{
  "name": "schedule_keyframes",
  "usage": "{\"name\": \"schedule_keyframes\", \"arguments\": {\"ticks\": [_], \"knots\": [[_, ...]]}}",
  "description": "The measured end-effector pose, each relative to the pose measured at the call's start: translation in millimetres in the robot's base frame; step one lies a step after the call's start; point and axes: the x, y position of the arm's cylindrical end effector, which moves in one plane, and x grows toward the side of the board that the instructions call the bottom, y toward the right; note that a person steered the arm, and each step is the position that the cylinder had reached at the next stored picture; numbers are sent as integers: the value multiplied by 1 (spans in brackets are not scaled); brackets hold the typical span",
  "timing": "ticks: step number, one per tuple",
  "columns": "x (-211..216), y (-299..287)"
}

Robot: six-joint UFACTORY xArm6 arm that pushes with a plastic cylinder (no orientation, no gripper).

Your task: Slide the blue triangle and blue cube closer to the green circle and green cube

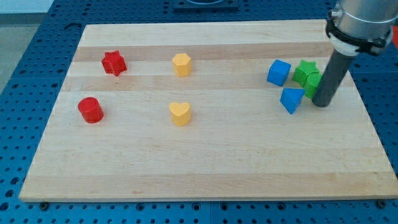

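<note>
The blue cube [279, 72] sits at the view's right, just left of a green block [304, 70]. A second green block [313, 83] lies right below it, partly hidden by my rod. The blue triangle [291, 99] lies below the blue cube, touching or almost touching the lower green block. My tip [322, 103] rests on the board just right of the blue triangle and against the lower green block's right side. The upper green block is a star; I cannot tell whether the lower one is a circle or a cube.
A red star [114, 63] and a red cylinder [91, 110] sit at the view's left. A yellow hexagon-like block [181, 64] and a yellow heart [180, 114] sit mid-board. The wooden board [199, 168] has its right edge close to my tip.
</note>
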Motion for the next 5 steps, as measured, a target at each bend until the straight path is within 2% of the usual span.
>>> {"name": "schedule_keyframes", "arguments": {"ticks": [1,2,3,4,5], "knots": [[2,-1],[40,6],[67,-26],[67,-83],[64,-95]]}}
